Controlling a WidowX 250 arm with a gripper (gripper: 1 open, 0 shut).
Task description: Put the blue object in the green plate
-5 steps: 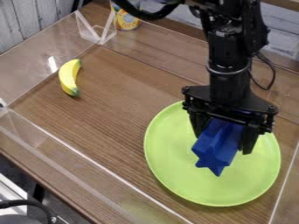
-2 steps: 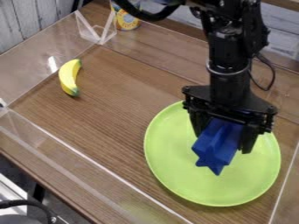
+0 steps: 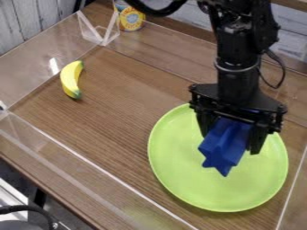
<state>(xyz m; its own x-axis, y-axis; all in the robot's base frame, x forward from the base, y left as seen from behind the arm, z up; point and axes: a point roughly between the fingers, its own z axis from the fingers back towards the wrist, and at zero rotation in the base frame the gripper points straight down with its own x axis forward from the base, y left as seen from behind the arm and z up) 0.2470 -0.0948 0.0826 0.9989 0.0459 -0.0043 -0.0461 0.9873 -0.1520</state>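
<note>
The blue object [image 3: 223, 149] is a royal-blue block hanging tilted between my gripper's fingers, its lower end close to or touching the green plate [image 3: 180, 171]. The plate is large, round and lime green, at the right front of the wooden table. My black gripper [image 3: 231, 133] points straight down over the plate's middle and is shut on the block's upper end. Whether the block rests on the plate I cannot tell.
A yellow banana [image 3: 72, 78] lies at the left on the table. Clear plastic walls [image 3: 48, 144] run along the table's left and front edges. A yellow-and-white object [image 3: 128, 18] stands at the back.
The gripper and the blue block have shifted very slightly to the right over the plate. Nothing else has moved.
</note>
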